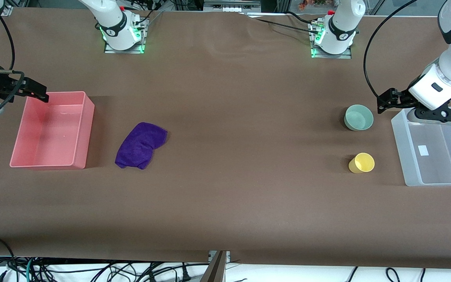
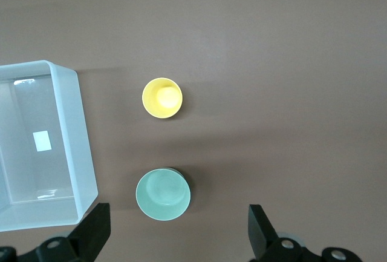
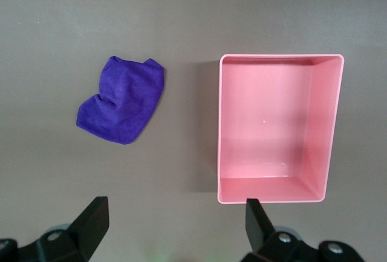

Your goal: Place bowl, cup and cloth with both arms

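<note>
The mint-green bowl [image 1: 359,117] stands upright toward the left arm's end of the table; it also shows in the left wrist view [image 2: 162,194]. The yellow cup [image 1: 361,163] stands upright nearer to the front camera than the bowl, apart from it [image 2: 162,97]. The purple cloth [image 1: 141,145] lies crumpled beside the pink bin [image 3: 123,106]. My left gripper [image 1: 383,104] is open and empty in the air beside the bowl [image 2: 178,219]. My right gripper [image 1: 42,93] is open and empty over the pink bin's edge [image 3: 175,210].
An empty pink bin [image 1: 80,129] stands at the right arm's end of the table [image 3: 221,129]. A clear plastic bin [image 1: 399,145] holding only a small white label stands at the left arm's end, beside the bowl and cup [image 2: 81,135].
</note>
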Controlling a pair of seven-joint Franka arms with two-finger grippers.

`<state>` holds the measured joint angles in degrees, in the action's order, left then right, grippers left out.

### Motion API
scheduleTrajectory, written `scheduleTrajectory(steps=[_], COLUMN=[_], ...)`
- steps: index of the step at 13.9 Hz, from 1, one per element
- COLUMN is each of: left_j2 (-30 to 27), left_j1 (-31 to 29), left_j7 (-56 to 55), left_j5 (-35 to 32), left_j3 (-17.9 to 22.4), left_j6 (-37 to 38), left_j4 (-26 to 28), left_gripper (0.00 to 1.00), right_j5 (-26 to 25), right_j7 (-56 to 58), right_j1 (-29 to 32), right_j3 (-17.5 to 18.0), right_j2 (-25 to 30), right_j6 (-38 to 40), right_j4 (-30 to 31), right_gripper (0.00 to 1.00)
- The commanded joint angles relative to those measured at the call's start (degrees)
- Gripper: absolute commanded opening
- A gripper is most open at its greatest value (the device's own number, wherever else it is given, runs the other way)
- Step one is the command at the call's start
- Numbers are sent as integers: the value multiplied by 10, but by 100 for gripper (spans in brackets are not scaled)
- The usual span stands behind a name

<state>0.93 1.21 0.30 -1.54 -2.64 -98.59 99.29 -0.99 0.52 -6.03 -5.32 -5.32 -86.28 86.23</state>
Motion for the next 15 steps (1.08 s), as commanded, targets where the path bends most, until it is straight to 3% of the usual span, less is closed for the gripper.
scheduleTrajectory(steps=[1, 7, 12, 15], left_j2=[-8, 1, 1, 4], left_j1=[7, 14, 7, 6], left_j7=[-5, -6, 7, 85], left_j5=[12, 8, 7, 6], left_j3=[5, 3, 5, 8], left_j6=[5, 9, 63, 99], left_j4=[5, -8, -7, -6], left_gripper=[100, 100, 100, 100], right_j5=[-4, -4, -4, 0], right_j7=[9, 9, 7, 6], right_j1=[3, 2, 2, 1], right_j3=[-1, -1, 0, 0], right_j2=[-4, -4, -4, -7], right_j6=[1, 1, 1, 1], right_j4=[-11, -11, -11, -10], right_gripper=[100, 100, 100, 100])
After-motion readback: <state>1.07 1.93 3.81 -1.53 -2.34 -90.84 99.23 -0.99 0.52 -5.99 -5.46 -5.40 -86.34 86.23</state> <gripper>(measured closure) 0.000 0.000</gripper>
